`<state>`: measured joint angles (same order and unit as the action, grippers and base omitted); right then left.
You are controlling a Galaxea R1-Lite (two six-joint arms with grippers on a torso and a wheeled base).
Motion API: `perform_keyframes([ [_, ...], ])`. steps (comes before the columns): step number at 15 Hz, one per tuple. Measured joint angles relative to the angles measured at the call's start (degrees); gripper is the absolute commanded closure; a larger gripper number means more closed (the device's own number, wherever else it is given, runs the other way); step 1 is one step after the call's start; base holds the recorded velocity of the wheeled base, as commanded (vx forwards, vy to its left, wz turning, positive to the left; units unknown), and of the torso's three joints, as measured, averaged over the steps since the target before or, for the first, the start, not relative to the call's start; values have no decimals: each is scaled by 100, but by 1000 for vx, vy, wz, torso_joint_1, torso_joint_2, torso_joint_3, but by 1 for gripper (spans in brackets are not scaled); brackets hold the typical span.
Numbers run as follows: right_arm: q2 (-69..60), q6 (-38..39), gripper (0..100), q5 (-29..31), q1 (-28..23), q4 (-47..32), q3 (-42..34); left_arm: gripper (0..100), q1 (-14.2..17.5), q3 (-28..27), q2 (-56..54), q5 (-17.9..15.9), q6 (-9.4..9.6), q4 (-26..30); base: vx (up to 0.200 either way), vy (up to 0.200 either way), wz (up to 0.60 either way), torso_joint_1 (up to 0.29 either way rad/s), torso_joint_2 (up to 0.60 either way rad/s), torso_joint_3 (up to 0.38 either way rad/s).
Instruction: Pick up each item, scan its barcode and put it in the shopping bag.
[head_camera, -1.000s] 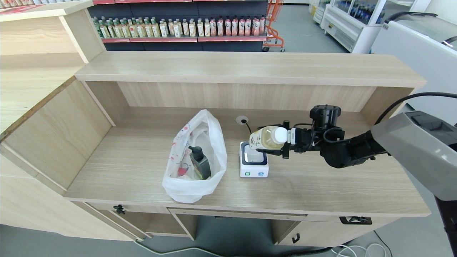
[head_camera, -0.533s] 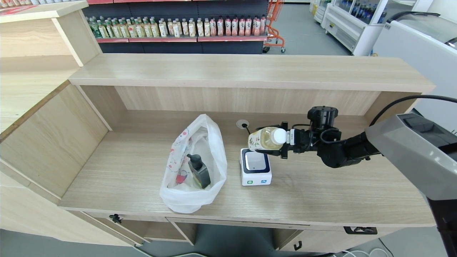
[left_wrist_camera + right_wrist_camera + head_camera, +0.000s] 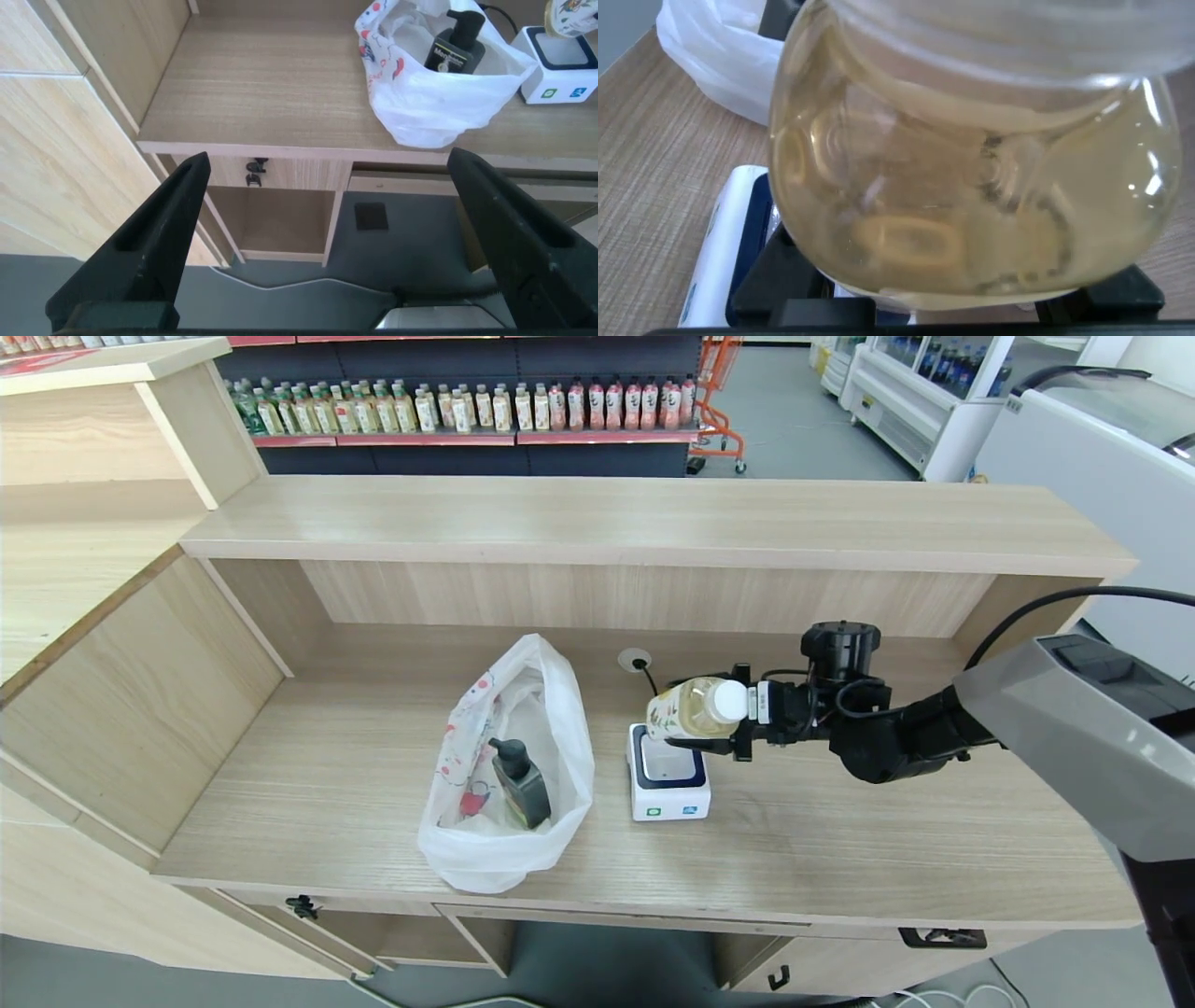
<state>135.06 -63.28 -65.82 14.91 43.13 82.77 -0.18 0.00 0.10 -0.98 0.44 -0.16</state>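
- The right arm [image 3: 1055, 728] comes in from the right side. There's a chunky grey upper link first, then a black forearm [image 3: 896, 742] stretched out to the left, pretty much level.
- The black wrist [image 3: 840, 649] has a round block sitting on top of it.
- The right gripper [image 3: 702, 711] points left and lies flat, one finger on the far side and one on the near side. It's clamped round a clear plastic bottle of pale yellow drink with a white cap [image 3: 680, 709], cap end toward the wrist.
- The left gripper [image 3: 329, 163] hangs out past the near left edge of the light wooden counter [image 3: 280, 84]. Its two black fingers [image 3: 159, 233] are spread wide apart.
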Motion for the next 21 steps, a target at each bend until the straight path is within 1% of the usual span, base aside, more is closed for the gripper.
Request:
perform_keyframes([
  [13,0,-84,100,7,20,13,-56,0,0,0,0,0,0,2,0,0,0,0,0,0],
  [15,-90,83,100,27,18,0,-50,0,0,0,0,0,0,0,0,0,0,0,0,0],
  [17,-389,688,100,166,20,22,-102,0,0,0,0,0,0,0,0,0,0,0,0,0],
  [18,-614,1120,100,377,22,22,-205,0,0,0,0,0,0,2,0,0,0,0,0,0],
  [19,-872,1719,100,691,24,17,-358,0,0,0,0,0,0,0,0,0,0,0,0,0],
  [20,-1180,2547,100,1195,33,26,-583,0,0,0,0,0,0,0,0,0,0,0,0,0],
  [21,-1519,3515,100,1910,60,72,-883,0,0,0,0,0,-6,0,0,0,0,0,0,0],
])
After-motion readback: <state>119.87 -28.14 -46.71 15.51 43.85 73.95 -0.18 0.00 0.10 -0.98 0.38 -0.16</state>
